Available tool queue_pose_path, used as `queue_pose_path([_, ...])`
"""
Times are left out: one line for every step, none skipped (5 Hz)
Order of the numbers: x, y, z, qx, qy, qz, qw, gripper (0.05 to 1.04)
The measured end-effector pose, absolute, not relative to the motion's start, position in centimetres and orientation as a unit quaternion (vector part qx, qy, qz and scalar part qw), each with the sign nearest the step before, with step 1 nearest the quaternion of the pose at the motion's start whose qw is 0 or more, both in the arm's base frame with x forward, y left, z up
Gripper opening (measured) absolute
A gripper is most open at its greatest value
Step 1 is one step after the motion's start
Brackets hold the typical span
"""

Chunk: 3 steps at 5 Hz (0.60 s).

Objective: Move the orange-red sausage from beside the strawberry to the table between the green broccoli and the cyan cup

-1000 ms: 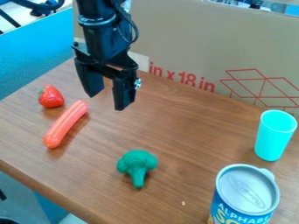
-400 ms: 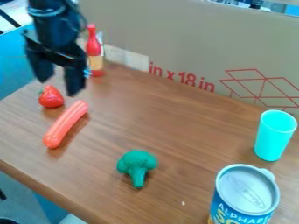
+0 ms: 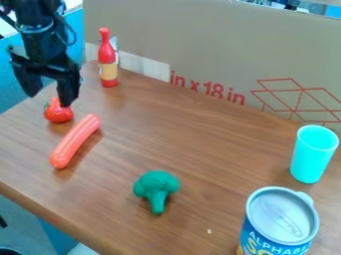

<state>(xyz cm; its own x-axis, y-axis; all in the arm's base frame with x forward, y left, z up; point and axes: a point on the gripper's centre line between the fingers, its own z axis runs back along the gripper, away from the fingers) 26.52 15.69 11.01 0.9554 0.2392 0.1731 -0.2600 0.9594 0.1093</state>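
Camera view: gripper (image 3: 49,99) empty and wide by strawberry (image 3: 59,114) at far left of table (image 3: 200,149), likely light, stiff, slightly slick, not fragile, so best pinched across its fat middle

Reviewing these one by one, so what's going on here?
A black two-finger gripper hangs open and empty close to a shiny red toy strawberry. A smooth orange-pink toy sausage lies beside it, with a green toy broccoli nearer the camera. A slim red bottle stands behind; a turquoise cup and blue-labelled can stand right.
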Motion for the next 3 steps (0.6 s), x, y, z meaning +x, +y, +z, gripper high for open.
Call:
queue_pose_path([27.1, 16.2, 9.4, 0.028, -0.088, 0.173, 0.981, 1.001])
queue_pose_path([27.5, 15.7, 9.0, 0.02, -0.078, 0.179, 0.981, 1.001])
queue_pose_path([27.1, 15.2, 7.5, -0.01, -0.05, 0.171, 0.984, 1.001])
